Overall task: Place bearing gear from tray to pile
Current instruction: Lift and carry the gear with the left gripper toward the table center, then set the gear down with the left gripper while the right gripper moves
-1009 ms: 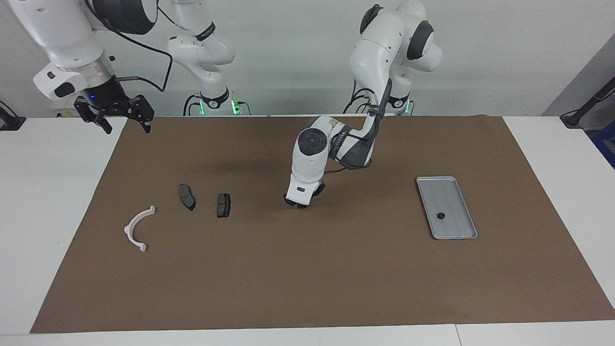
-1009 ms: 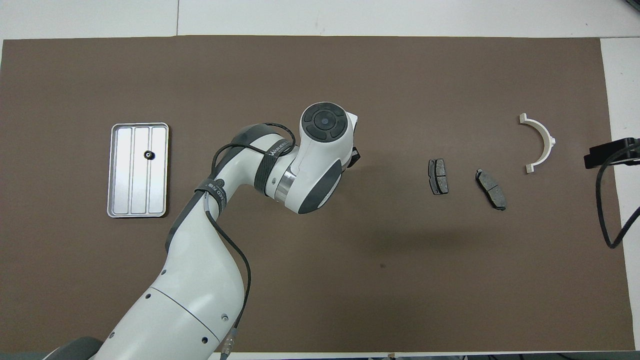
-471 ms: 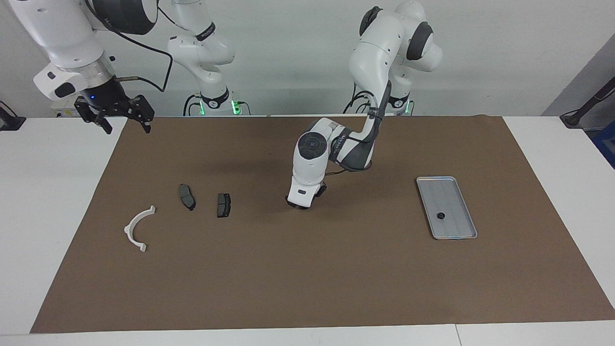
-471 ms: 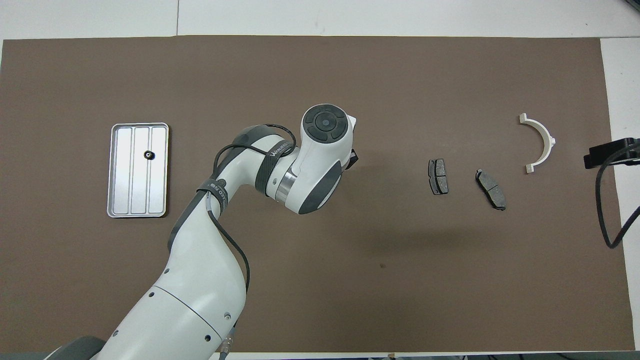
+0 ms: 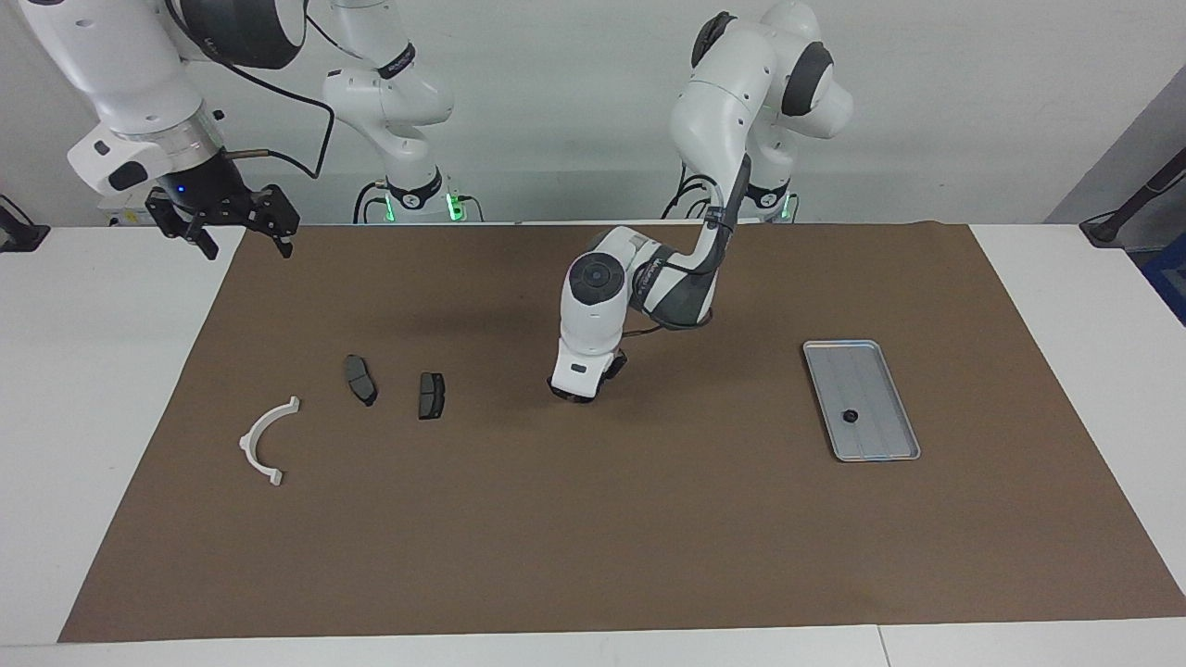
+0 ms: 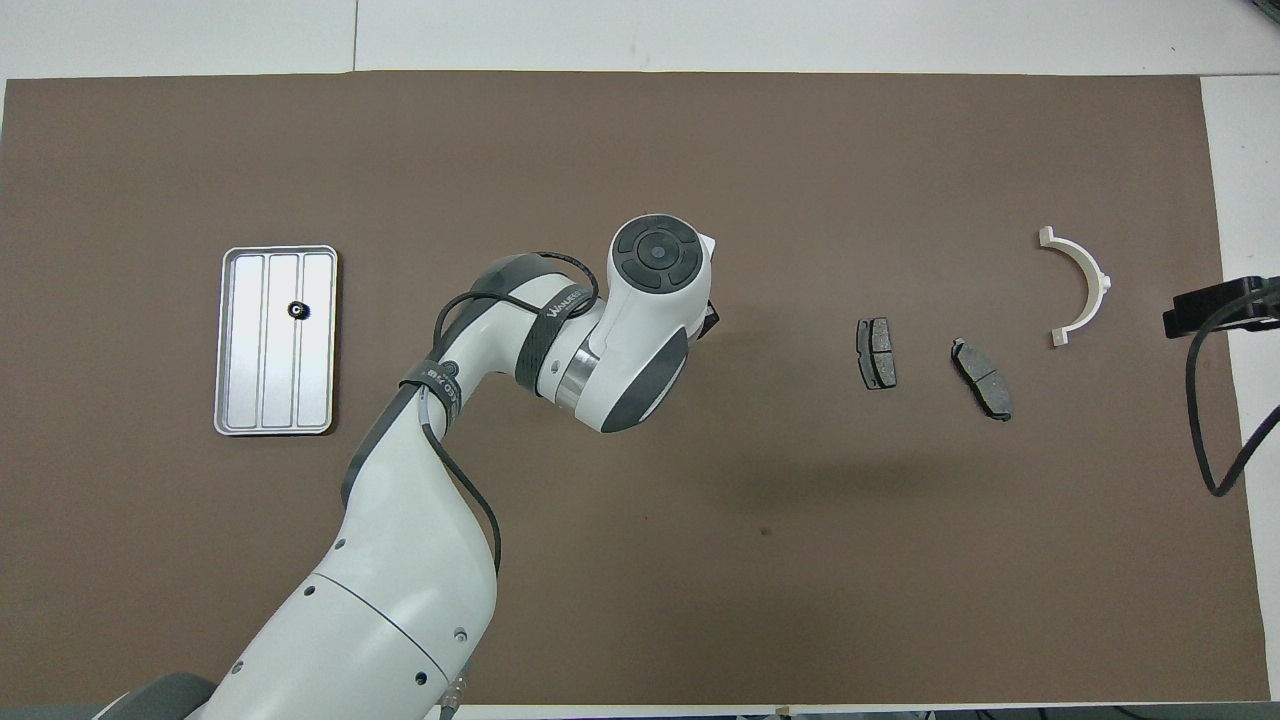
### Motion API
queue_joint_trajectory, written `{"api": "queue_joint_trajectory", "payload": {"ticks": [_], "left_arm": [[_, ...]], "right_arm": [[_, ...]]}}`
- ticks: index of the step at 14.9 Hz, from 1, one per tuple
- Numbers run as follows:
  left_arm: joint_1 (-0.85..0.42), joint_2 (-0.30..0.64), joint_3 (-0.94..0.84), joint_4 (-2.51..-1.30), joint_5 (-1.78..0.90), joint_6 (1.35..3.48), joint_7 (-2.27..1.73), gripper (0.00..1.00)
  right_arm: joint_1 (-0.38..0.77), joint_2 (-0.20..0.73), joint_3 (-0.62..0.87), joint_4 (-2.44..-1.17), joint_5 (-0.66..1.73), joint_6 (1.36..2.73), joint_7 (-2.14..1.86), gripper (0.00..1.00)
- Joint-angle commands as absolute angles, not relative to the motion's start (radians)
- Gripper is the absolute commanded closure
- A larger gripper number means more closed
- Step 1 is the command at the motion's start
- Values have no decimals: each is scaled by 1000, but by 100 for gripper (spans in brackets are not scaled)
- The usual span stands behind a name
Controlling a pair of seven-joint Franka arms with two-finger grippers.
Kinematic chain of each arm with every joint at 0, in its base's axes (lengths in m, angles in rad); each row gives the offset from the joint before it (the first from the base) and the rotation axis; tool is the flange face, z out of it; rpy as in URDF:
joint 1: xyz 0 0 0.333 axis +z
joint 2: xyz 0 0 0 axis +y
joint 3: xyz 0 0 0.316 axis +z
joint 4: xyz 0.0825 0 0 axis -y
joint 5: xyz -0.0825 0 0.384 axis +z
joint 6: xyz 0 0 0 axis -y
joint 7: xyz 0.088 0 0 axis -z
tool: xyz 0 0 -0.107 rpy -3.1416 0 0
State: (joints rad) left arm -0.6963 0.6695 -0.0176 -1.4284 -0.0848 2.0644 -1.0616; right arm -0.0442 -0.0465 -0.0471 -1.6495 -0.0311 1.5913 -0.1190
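A small black bearing gear [image 5: 848, 415] [image 6: 298, 310] lies in the silver-grey tray [image 5: 839, 345] [image 6: 278, 249] toward the left arm's end of the mat. The pile lies toward the right arm's end: a white half-ring bracket [image 5: 246, 443] [image 6: 1100, 280] and two dark brake pads [image 5: 360, 380] [image 5: 431, 396] [image 6: 876, 353] [image 6: 982, 378]. My left gripper [image 5: 574, 395] points down low over the middle of the mat, between tray and pile; its hand hides whatever it may hold. My right gripper [image 5: 243, 243] waits open and raised over the table's corner by its base.
A brown mat [image 5: 593, 556] [image 6: 640, 150] covers most of the white table. The left arm's forearm and elbow [image 6: 420, 520] stretch over the mat's robot-side half. A black cable [image 6: 1215, 450] hangs from the right arm at the mat's edge.
The left arm's wrist has not shifted, and its gripper stays low over the mat's middle. The right arm has not moved.
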Motion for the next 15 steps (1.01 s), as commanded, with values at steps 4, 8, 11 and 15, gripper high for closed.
{"api": "queue_joint_trajectory", "payload": {"ticks": [4,8,11,15], "left_arm": [[-712,664,9,-1447,-66,2080,-1097,9],[-692,635,23,-1448,-66,2031,-1089,0],[-591,531,25,-1501,-64,1973,-966,0],[-502,456,34,-1617,-64,1973,-792,0]], "right_arm": [[-51,-46,-41,-1677,-26,1655,-135,1],[-51,-40,-41,-1677,-26,1658,-132,1],[-49,-17,-41,-1674,-26,1701,-129,1],[-41,56,-31,-1638,-18,1744,-117,3]]}}
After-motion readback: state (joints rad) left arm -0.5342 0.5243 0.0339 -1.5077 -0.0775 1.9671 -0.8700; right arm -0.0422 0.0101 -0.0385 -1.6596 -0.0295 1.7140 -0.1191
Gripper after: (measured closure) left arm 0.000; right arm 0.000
